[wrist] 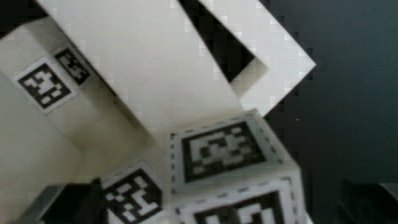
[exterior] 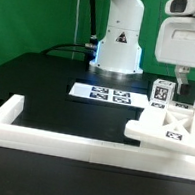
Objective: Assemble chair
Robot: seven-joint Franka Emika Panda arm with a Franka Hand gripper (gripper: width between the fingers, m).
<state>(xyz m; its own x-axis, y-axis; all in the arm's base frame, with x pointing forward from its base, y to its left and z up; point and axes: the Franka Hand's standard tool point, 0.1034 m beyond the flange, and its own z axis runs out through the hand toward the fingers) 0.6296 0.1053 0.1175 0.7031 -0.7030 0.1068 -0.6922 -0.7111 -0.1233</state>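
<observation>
Chair parts below a released claw.

The chair parts are seen stacked on the black table at the exterior view's right, against the white border rail, directly beneath the gripper, whose fingers are spread and grasp nothing. Two upright tagged blocks stand just beside the fingers. The marker board lies farther off, toward the robot base. Only in the wrist view are the tagged block faces and slanted slabs shown close; the fingertips appear as dark shapes.
</observation>
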